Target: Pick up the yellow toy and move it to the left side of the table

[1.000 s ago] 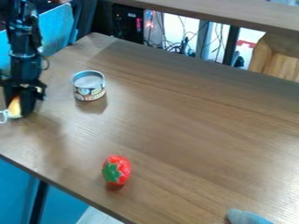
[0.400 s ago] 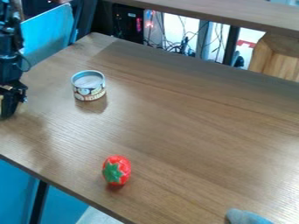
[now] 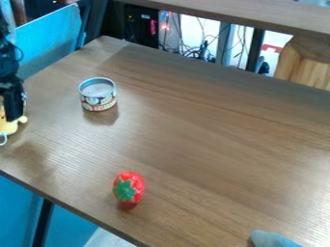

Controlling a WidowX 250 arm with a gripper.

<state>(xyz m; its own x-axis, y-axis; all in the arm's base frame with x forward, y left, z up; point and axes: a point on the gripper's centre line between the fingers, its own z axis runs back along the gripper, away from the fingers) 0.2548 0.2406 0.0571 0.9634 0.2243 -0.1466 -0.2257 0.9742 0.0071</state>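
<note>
The black gripper (image 3: 13, 105) is at the left edge of the view, low over the table, partly cut off. Against its lower end is a yellow thing (image 3: 9, 126) with a pale loop below; whether it is gripped cannot be told. To the gripper's right stands an upright tin can (image 3: 98, 95) with a printed label, not touched. A red toy strawberry (image 3: 132, 182) with green leaves lies nearer the table's front edge, apart from the can.
The brown wooden table (image 3: 199, 140) has its front edge running down from the left. A grey-blue soft thing (image 3: 272, 239) shows at the bottom right. Behind the table are cables (image 3: 193, 50) and a wooden box (image 3: 307, 65).
The gripper has shifted left toward the view's edge. The yellow thing has also shifted left and shows more of itself. Can and strawberry have stayed in place.
</note>
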